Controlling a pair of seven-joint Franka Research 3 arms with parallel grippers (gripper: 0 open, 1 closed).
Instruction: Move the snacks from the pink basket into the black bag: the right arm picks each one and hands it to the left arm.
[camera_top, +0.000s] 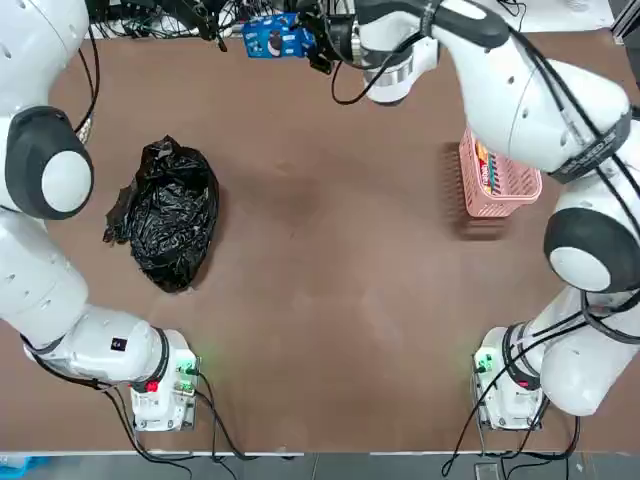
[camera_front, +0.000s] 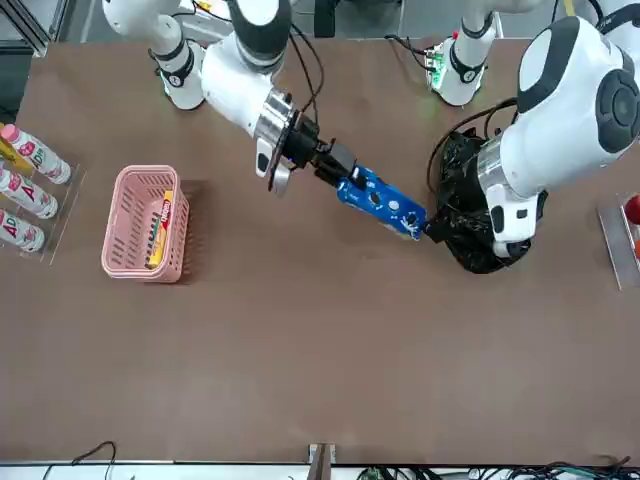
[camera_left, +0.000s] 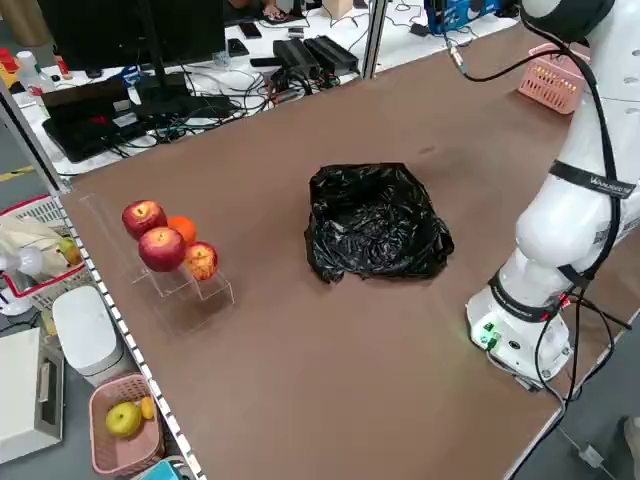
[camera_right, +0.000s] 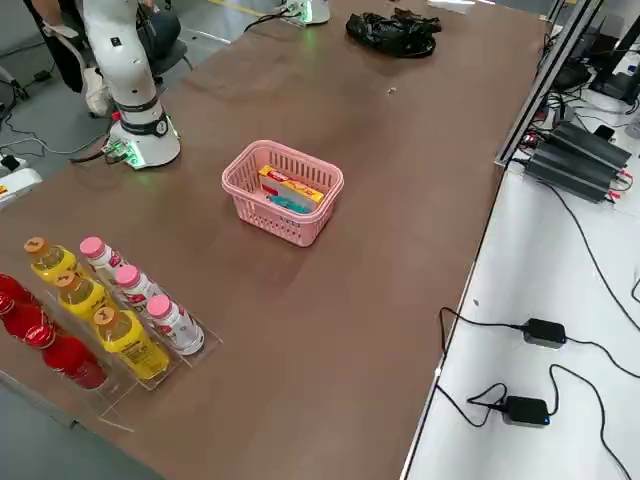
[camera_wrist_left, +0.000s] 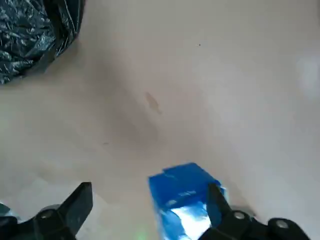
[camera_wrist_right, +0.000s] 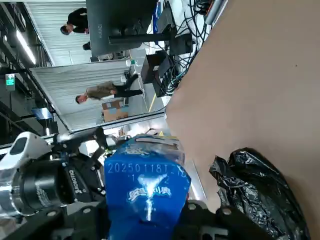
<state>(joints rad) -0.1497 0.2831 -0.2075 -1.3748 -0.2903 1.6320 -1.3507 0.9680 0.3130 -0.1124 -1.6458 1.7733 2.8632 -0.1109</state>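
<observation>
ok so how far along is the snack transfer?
Done: can't confirm any; the inside of the black bag isn't visible.
In hand: blue packet, gripped by the right pincer; left pincer is open at its far end, handover apparently not finished.
Left: yellow packet and teal packet, both in the pink basket.

- And here's the left arm (camera_top: 75, 310), glossy white down the left of the top view, with a round white cap (camera_top: 68, 181) ringed in dark grey!
- Lower left, a red dot (camera_top: 151, 386) and green lights (camera_top: 187, 368) on its base!
- Over on the right, the right arm (camera_top: 510, 100), white too, black cables (camera_top: 470, 425) looping at lower right!
- Silvery metal collar (camera_front: 272, 122), upper middle of the front view!
- Bottom of the left wrist view: left gripper (camera_wrist_left: 150, 186), black, angular, round screws (camera_wrist_left: 239, 215)!
- Right gripper (camera_wrist_right: 147, 209), bottom centre of its wrist view, black as well!
</observation>
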